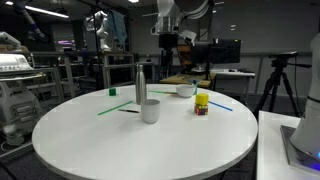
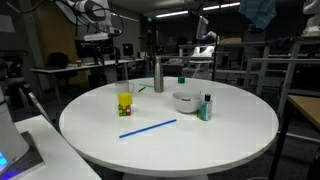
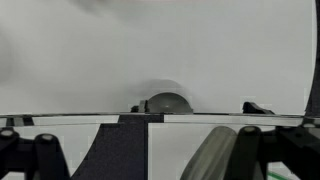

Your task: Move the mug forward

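The small white mug (image 1: 150, 110) stands upright near the middle of the round white table (image 1: 90, 140), just in front of the tall steel bottle (image 1: 140, 83). My gripper (image 1: 170, 42) hangs high above the table's far side, well clear of the mug and holding nothing. In the wrist view the gripper (image 3: 150, 142) shows dark fingers wide apart at the bottom corners. That view looks down at the white tabletop and shows no mug. In an exterior view a white vessel (image 2: 185, 100) stands right of the bottle (image 2: 158, 75); I cannot tell if it is the mug.
A low white bowl (image 1: 186, 91) and a yellow object (image 1: 202, 103) stand to the right of the mug. A blue straw (image 1: 221, 105), a green straw (image 1: 110, 110) and a small green object (image 1: 113, 91) lie around. A small blue-capped bottle (image 2: 205, 107) stands by the white vessel.
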Motion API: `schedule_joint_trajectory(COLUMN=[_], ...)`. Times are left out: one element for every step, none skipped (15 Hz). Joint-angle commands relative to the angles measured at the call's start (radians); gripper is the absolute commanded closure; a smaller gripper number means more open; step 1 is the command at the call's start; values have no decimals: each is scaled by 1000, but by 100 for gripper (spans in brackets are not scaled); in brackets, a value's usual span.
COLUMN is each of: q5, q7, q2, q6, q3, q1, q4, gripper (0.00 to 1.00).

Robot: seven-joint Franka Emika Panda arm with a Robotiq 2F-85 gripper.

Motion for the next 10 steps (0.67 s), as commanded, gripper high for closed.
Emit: schedule_joint_trajectory(q5=[12, 12, 17, 14, 18, 19, 17, 16, 15, 19], q7=[11, 9, 6, 5, 4, 1, 2, 2, 1, 0], q2=[121, 143, 163, 185, 200, 216, 233, 244, 258, 272], q6=[-10, -12, -17, -16, -18, -20, -21, -21, -21, -23], q3=[20, 25, 30, 33, 38, 42, 45, 48, 50, 52], q1=[15, 16, 20, 22, 24, 25, 27, 29, 29, 27], q4=[106, 123, 142, 160, 173, 188, 201, 210, 222, 229], gripper=[0, 0, 0, 0, 0, 0, 0, 0, 0, 0])
